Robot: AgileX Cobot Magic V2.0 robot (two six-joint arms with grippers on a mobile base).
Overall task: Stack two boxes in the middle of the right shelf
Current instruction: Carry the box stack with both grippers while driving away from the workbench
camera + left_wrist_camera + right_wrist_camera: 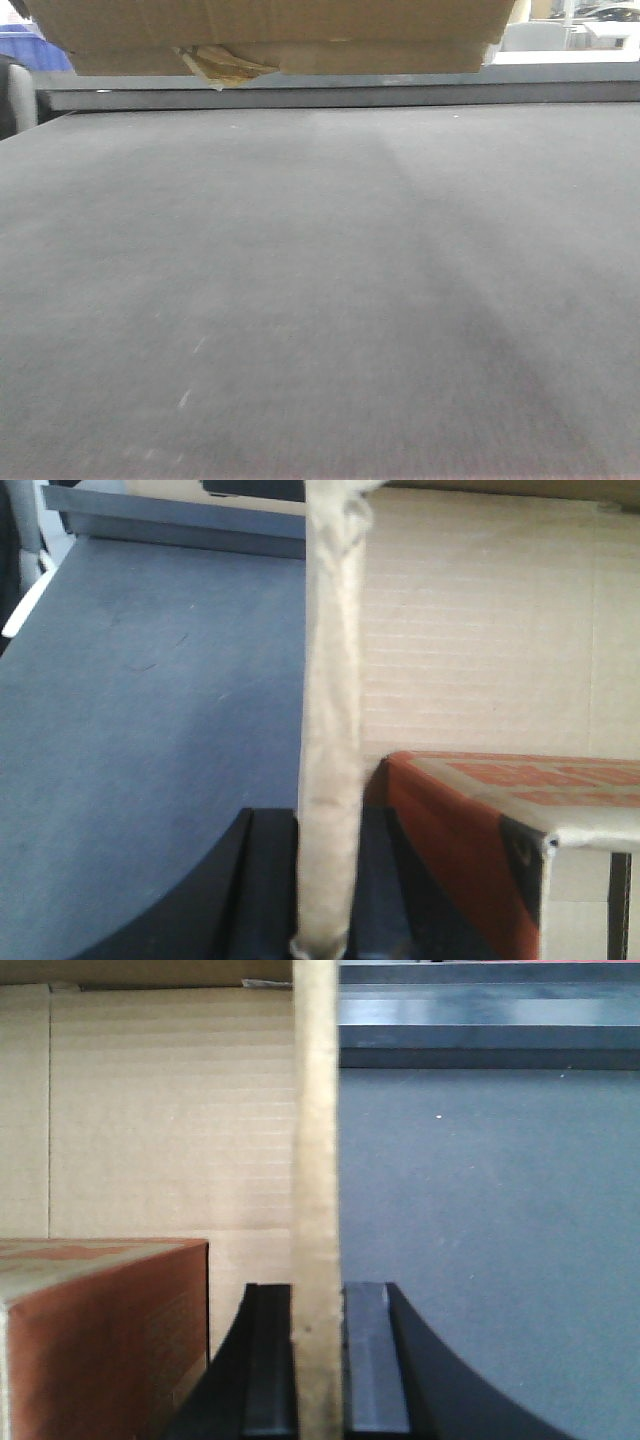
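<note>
Gripping the large cardboard box [270,20] by two opposite side walls, both arms hold it across the top of the front view, clear of the grey carpeted bench [320,300]. The left jaws are closed on one upright wall [330,730], with black fingers [270,880] pressed to either face. The right jaws are likewise clamped on the opposite wall [315,1160]. The large box's underside shows, with torn yellowish tape [225,65] peeling from its left part. Both wrist views show a red-brown carton [100,1330] inside the large box, near the gripped walls. A metal ledge [340,97] runs along the bench's far edge. A blue bin [25,45] shows at upper left, partly hidden.
</note>
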